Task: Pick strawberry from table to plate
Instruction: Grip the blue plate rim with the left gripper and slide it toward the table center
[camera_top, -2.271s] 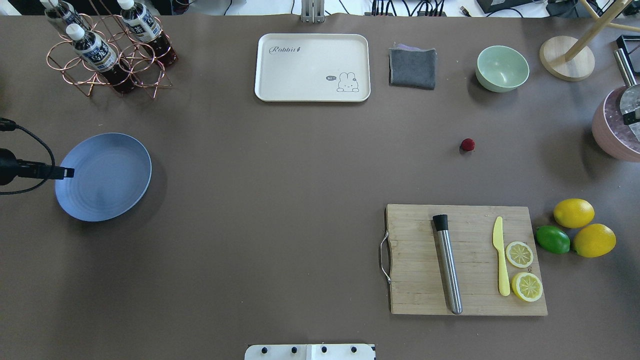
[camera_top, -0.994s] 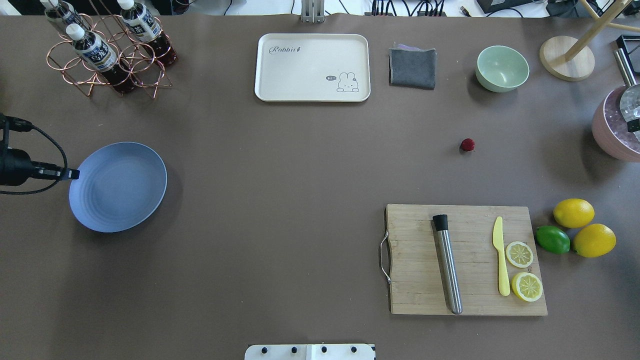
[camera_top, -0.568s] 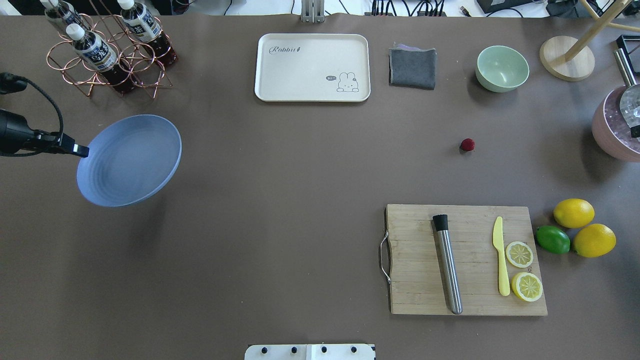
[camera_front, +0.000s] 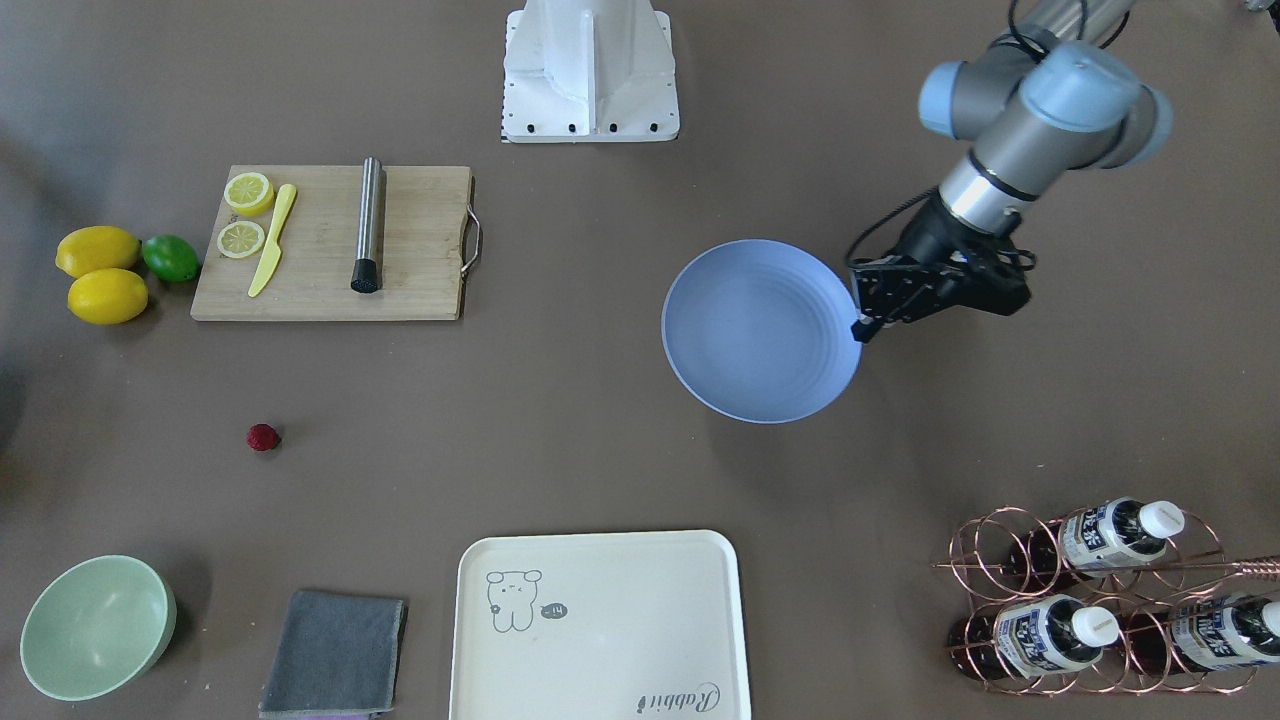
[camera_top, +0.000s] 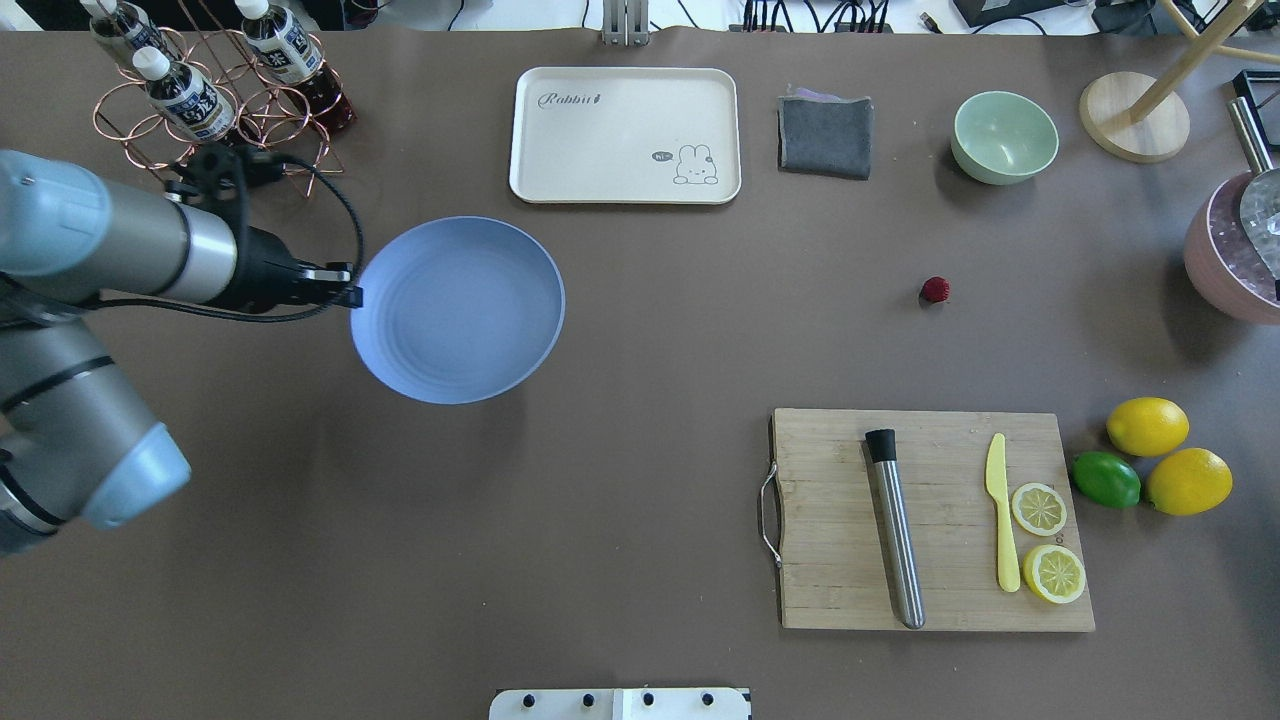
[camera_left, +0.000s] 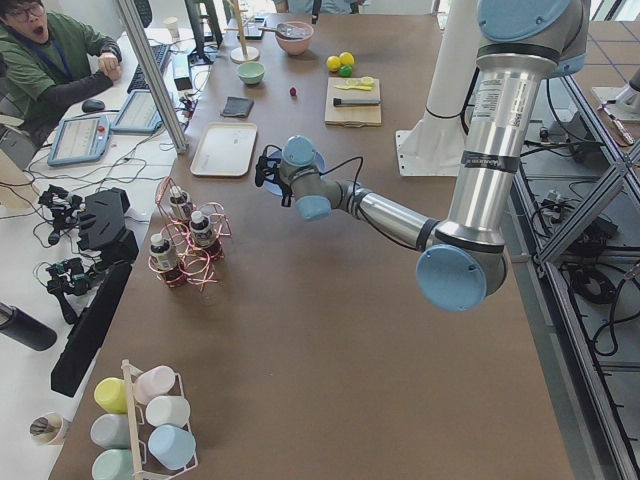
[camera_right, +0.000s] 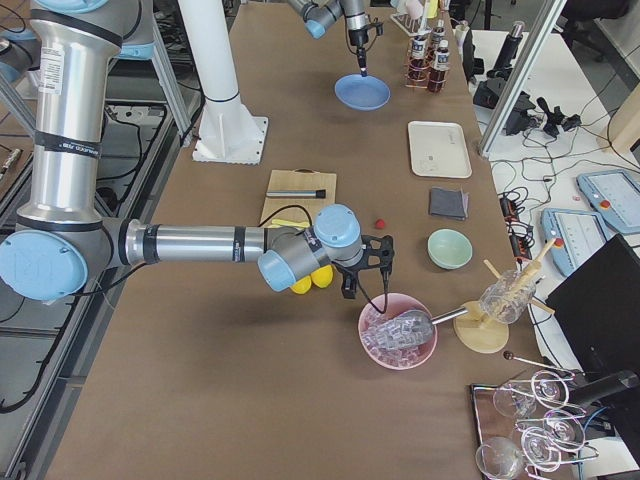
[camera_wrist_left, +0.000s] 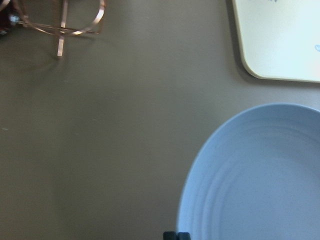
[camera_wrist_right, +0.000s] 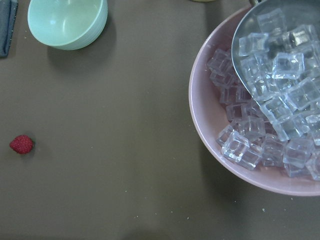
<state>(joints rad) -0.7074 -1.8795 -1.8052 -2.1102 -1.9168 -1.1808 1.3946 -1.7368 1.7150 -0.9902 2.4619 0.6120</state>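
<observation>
Lighting is bright, diffuse and overhead; shadows are soft-edged. In the overhead view the plate (camera_top: 457, 310) casts a faint shadow on the table (camera_top: 640, 480) at its 5 o'clock. The left wrist view is soft throughout; the tray (camera_wrist_left: 285, 35) at 1 o'clock is overexposed, its print washed out. The right wrist view is sharp; the ice (camera_wrist_right: 270, 100) shows specular glints. The front-facing view darkens at 9 o'clock.

Right claw (camera_right: 375, 258), too small

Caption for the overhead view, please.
Left gripper holds the blue plate by its rim; the strawberry lies apart on the table.
</observation>
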